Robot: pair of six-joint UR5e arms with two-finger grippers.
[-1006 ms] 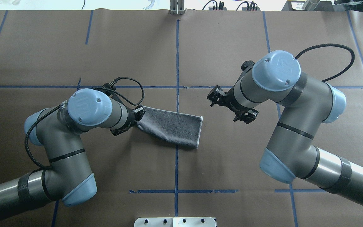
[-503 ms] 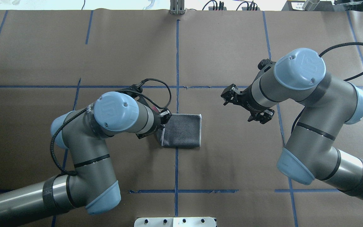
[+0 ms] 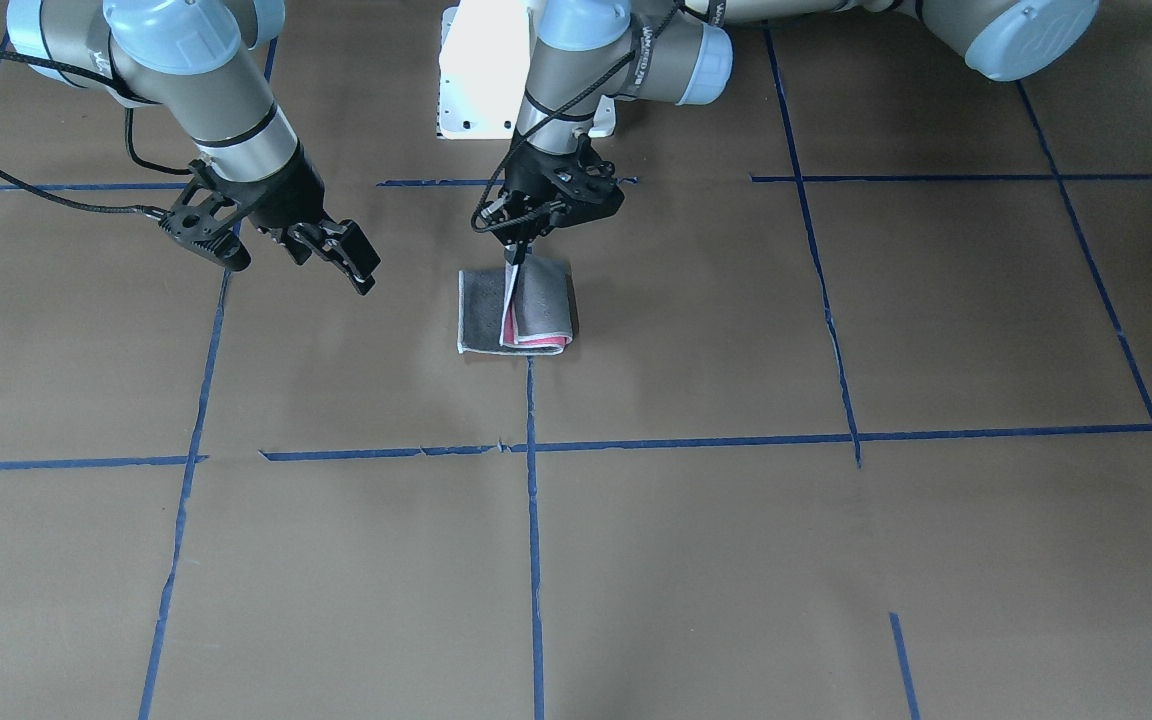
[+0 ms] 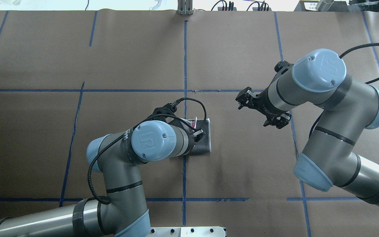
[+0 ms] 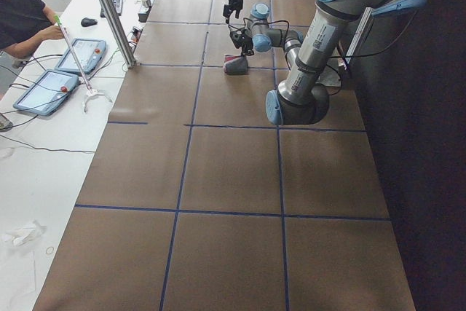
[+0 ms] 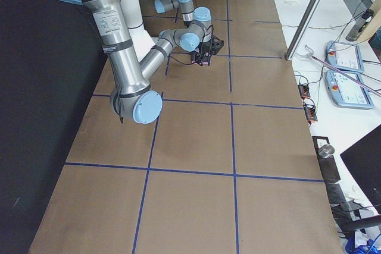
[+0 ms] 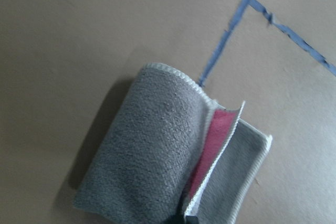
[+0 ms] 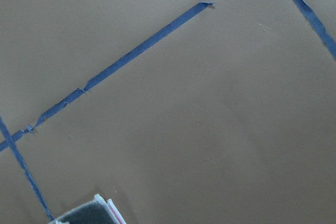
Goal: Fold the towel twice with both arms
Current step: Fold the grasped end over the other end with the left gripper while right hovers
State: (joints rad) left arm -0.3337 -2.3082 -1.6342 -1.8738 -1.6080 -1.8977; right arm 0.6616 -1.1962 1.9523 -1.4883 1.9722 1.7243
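L hand [image 3: 513,262] clamped on towel [image 3: 482,312] top flap, pink showing — R hand [image 3: 301,265] open, well apart.

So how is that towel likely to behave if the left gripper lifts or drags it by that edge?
Probably floppy: the towel curves softly over itself, and its flap stands only where the left gripper pinches it. Likely light, since one thin pinched edge holds the flap up. Its terry nap probably drags rather than slides.
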